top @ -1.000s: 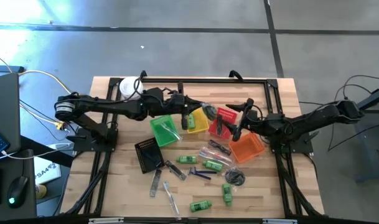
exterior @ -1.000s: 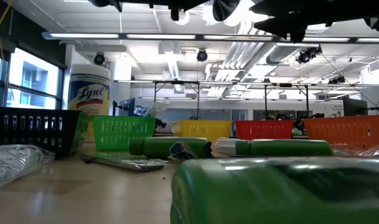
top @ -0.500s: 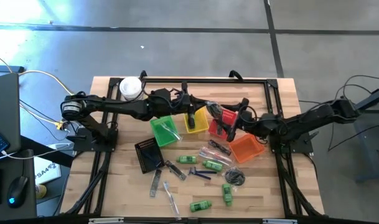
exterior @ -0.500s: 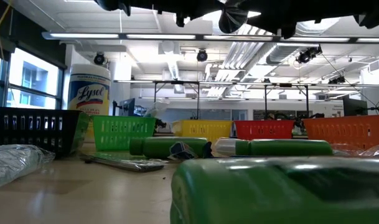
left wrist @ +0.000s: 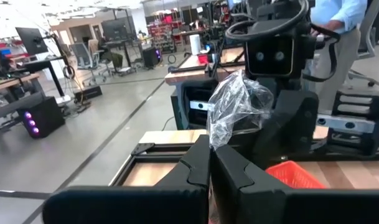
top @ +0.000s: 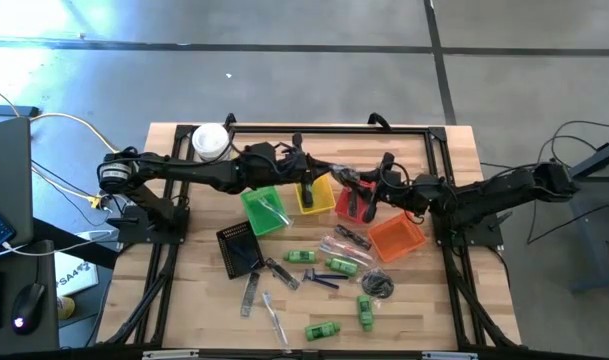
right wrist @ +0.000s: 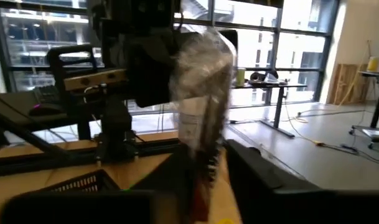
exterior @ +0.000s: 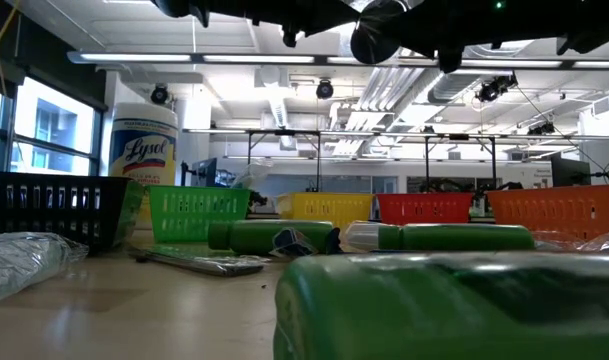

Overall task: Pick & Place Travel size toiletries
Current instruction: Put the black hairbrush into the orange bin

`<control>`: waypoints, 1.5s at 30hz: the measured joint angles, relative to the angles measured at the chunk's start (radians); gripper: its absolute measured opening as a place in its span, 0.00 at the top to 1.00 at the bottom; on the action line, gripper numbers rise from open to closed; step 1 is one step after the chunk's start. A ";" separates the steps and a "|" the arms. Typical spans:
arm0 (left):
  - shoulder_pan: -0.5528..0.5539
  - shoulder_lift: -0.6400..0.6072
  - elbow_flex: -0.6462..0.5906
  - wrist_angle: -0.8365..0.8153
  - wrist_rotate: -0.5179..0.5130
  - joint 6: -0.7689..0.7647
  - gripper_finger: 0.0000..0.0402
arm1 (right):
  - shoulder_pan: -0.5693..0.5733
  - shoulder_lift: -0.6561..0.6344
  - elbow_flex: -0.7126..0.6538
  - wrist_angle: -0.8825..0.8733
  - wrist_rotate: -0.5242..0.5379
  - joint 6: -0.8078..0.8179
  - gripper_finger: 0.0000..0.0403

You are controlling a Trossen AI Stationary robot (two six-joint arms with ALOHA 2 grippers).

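Observation:
My left gripper [top: 329, 173] reaches from the table's left and is shut on a clear crinkled plastic packet [left wrist: 234, 109], held in the air above the red basket [top: 346, 208]. My right gripper [top: 368, 186] comes from the right and meets the same packet [right wrist: 201, 74], which has a dark comb-like piece inside. More toiletries lie loose on the wood near the front: green mini bottles [top: 302, 257] [top: 322, 330], a dark blue razor [top: 320, 281], clear packets [top: 344, 241] and a dark round piece [top: 379, 286]. My left gripper pinches the packet's lower end [left wrist: 213, 144] between its two shut fingers, which point level toward the table's right. The packet stands up above the fingertips, clear of every basket. My right gripper has the packet's lower part [right wrist: 205, 163] between its two fingers, coming level from the table's right; blur hides how far back it reaches.
Small baskets stand in a row across the table's middle: green [top: 264, 210], yellow [top: 316, 197], red, orange [top: 396, 238], and a black one [top: 239, 250] nearer the front. A white canister [top: 210, 142] stands at the far left. A black frame borders the table's far edge.
My right gripper has moved toward the table's left, up to the packet held by my left gripper, and its wide-open fingers have closed in around the packet. My left gripper has eased slightly toward the right with the packet and then kept still.

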 joint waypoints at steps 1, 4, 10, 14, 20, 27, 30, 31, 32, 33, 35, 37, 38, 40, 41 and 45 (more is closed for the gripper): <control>0.000 0.000 0.000 -0.004 0.000 0.000 1.00 | 0.000 0.000 0.000 -0.001 -0.007 -0.008 0.87; 0.000 -0.001 0.000 -0.008 0.007 0.001 1.00 | 0.000 0.000 0.000 -0.002 -0.010 -0.018 0.94; 0.001 -0.004 0.000 -0.038 0.065 0.001 1.00 | 0.002 -0.001 0.000 -0.019 -0.015 0.006 0.92; 0.000 -0.057 0.000 -0.160 0.167 0.031 0.97 | 0.002 -0.030 -0.001 -0.066 -0.067 -0.014 0.94; -0.001 -0.215 0.001 -0.410 0.243 0.058 0.82 | 0.002 -0.107 0.000 -0.092 -0.109 -0.010 0.94; 0.000 -0.442 -0.017 -0.806 0.314 0.116 0.73 | 0.002 -0.230 0.000 -0.264 -0.152 -0.015 0.94; 0.000 -0.567 -0.109 -0.813 0.320 0.102 0.73 | 0.009 -0.279 0.000 -0.337 -0.197 -0.018 0.94; 0.000 -0.616 -0.154 -0.798 0.319 0.094 0.73 | 0.014 -0.295 0.000 -0.356 -0.217 -0.022 0.94; 0.000 -0.663 -0.204 -0.763 0.319 0.085 0.74 | 0.018 -0.312 0.000 -0.373 -0.239 -0.026 0.94; 0.000 -0.708 -0.253 -0.711 0.319 0.080 0.76 | 0.018 -0.330 0.000 -0.391 -0.271 -0.034 0.94; 0.000 -0.794 -0.365 -0.603 0.320 0.063 0.81 | 0.017 -0.363 0.000 -0.414 -0.339 -0.046 0.93; 0.000 -0.858 -0.472 -0.488 0.322 0.056 0.90 | 0.017 -0.395 0.000 -0.448 -0.382 -0.046 0.93; 0.000 -0.883 -0.520 -0.441 0.329 0.056 0.95 | 0.017 -0.412 0.000 -0.472 -0.400 -0.046 0.93; 0.000 -0.924 -0.605 -0.368 0.337 0.056 0.98 | 0.017 -0.454 0.000 -0.514 -0.425 -0.047 0.94; 0.000 -0.938 -0.641 -0.335 0.337 0.056 0.98 | 0.017 -0.476 0.000 -0.534 -0.433 -0.047 0.94; 0.000 -0.969 -0.755 -0.229 0.338 0.049 0.99 | 0.017 -0.557 0.000 -0.631 -0.439 -0.044 0.94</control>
